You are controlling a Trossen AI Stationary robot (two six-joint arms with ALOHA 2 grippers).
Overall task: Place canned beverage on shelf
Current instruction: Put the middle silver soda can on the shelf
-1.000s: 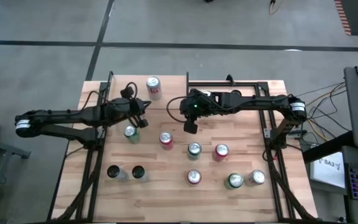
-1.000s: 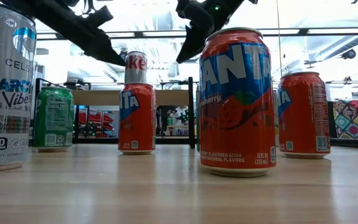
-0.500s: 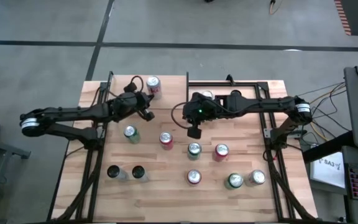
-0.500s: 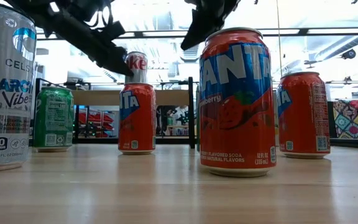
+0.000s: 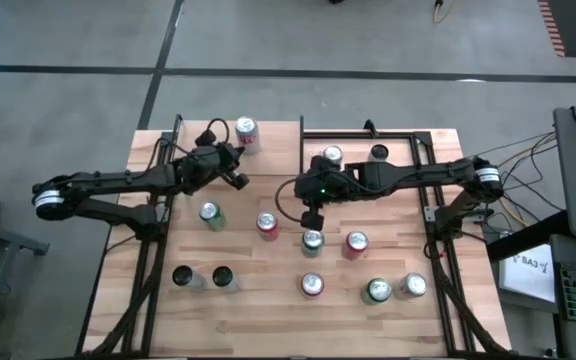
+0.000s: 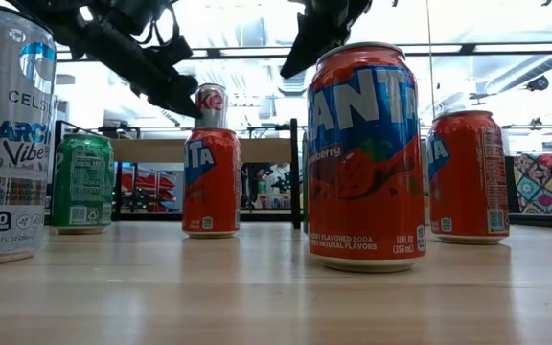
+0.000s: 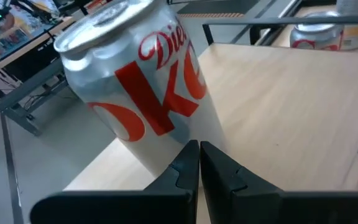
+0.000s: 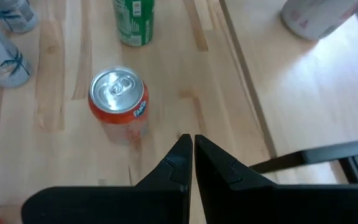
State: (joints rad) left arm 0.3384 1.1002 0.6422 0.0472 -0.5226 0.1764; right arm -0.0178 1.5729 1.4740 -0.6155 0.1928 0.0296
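Wooden tabletop (image 5: 268, 310) holds scattered cans; both jaws are clenched empty, left gripper (image 5: 238, 181) near Diet Coke can (image 5: 246, 132).

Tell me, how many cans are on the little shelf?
1: a silver-topped can near the middle of the shelf. More could be hidden.

Glossy metal Diet Coke can (image 7: 135, 81), pale smooth wood shelf (image 7: 278, 106), matt plank-striped wooden tabletop (image 5: 258, 300)
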